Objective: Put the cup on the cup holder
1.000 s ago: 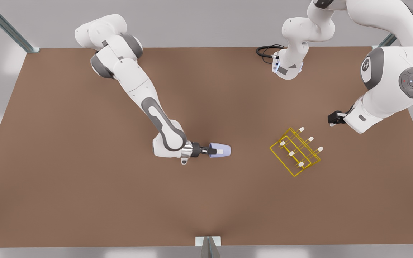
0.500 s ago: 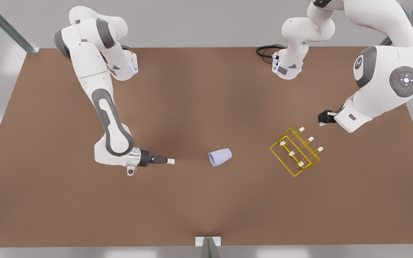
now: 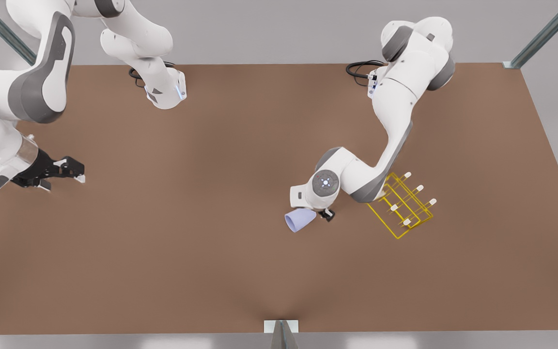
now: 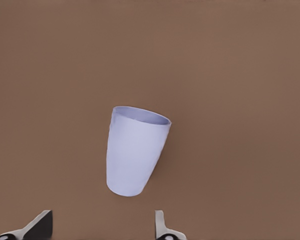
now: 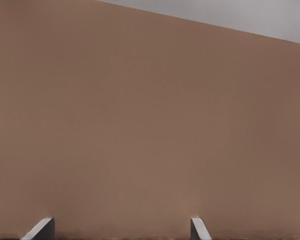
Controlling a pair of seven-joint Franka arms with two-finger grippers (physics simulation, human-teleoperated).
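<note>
Cup [image 3: 300, 220] lies on its side on the brown table [image 3: 211, 271], near the middle and well short of the yellow cup holder [image 3: 401, 206], which stands toward the front view's right with its white-tipped pegs slanting up. The left claw [image 4: 102, 227] hangs just above the cup with its fingers [image 4: 39, 225] spread wide and nothing between them; in the left wrist view the tumbler's narrow closed end points toward the claw and its open mouth away. In the front view that arm's wrist covers part of the cup and its forearm a corner of the holder. The right claw [image 3: 61, 169] waits open at the front view's left edge, well apart from everything, holding nothing. The step in hand looks like the pick-up. To do it well, the left claw should probably centre over the cup's body so both fingers straddle the wall evenly, then come down low enough to close across the middle, not the taper's tip, where a smooth cone would likely squirt free. A grip that leaves the mouth unobstructed would suit slipping it over a peg afterwards.
</note>
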